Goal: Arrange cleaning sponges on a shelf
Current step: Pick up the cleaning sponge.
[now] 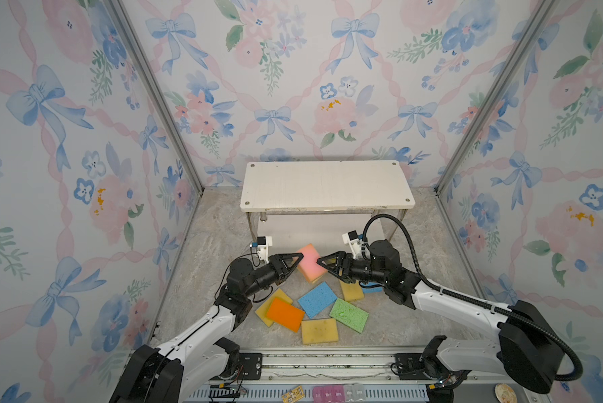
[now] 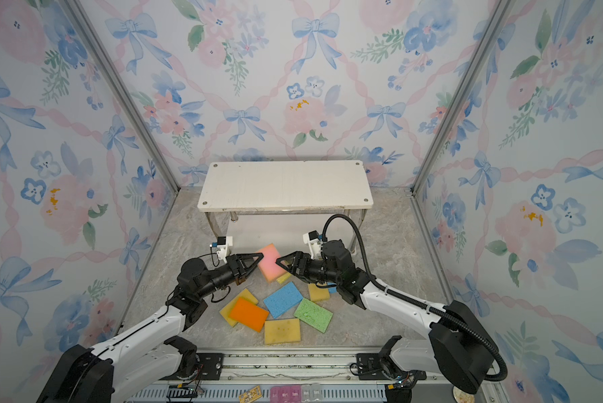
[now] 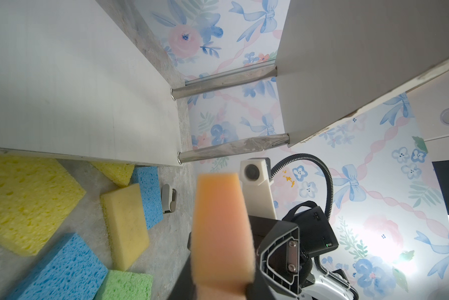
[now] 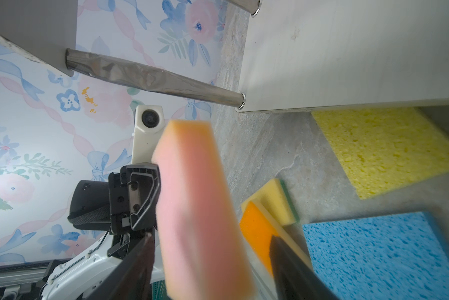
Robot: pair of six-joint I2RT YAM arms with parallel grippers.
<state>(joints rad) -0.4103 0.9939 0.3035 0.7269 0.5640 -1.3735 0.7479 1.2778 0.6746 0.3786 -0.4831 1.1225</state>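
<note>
Both top views show you barely started. Your left hand (image 1: 298, 261) clamps the pink rectangular foam sponge (image 1: 308, 263) before the bare white two-tier metal-legged shelf (image 1: 324, 185). Your right hand (image 1: 321, 262) straddles it unclamped, and the other coloured sponges (image 1: 317, 299) lie loose on the grey marbled table (image 1: 220, 240).

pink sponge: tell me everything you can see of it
The pink sponge is a thick rectangular block of fine, soft-looking foam. Its broad face is pink, shading to peach-orange at one end in the wrist views. It sits tilted and appears lifted off the table, in front of the shelf. The left gripper is shut on one end. The right gripper straddles the opposite end, jaws open, with a gap showing on one side.
</note>
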